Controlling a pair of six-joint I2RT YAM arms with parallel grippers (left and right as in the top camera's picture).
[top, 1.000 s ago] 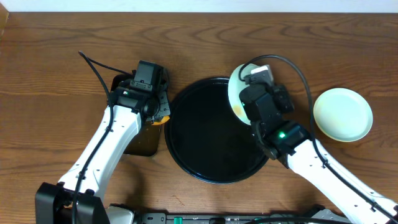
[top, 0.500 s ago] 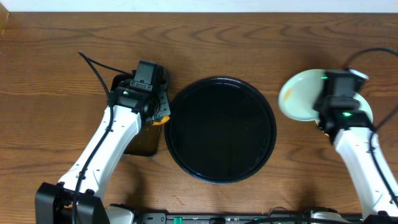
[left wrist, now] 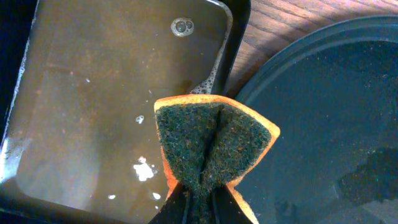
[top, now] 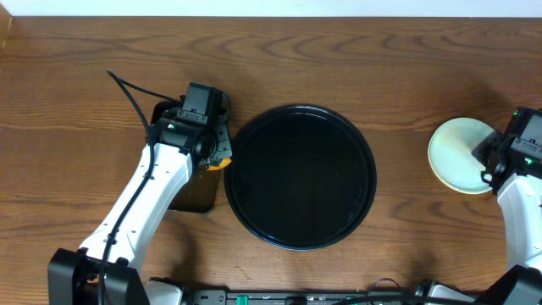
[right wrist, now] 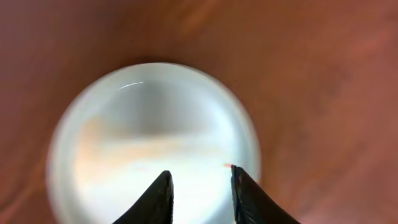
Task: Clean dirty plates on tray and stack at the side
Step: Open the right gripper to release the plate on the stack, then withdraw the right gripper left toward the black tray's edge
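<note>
The round black tray (top: 301, 176) lies mid-table with nothing on it. At the far right is a pale plate (top: 456, 154). My right gripper (top: 493, 161) hovers over its right edge. In the right wrist view that plate (right wrist: 149, 130) is blurred and shows a faint orange smear. The right gripper (right wrist: 200, 177) is open above it, with nothing between the fingers. My left gripper (left wrist: 202, 200) is shut on a folded green-and-orange sponge (left wrist: 211, 140) by the tray's left rim (left wrist: 292, 56). The plate lies on another plate.
A rectangular black tray (left wrist: 106, 93) of brownish soapy water sits under the left arm, just left of the round tray. In the overhead view this rectangular tray (top: 193, 193) is mostly covered by the arm. Bare wooden table surrounds everything.
My right arm carried a smeared plate from the round tray's right rim to the plate at the far right, then opened its jaws. The left arm and sponge stayed still.
</note>
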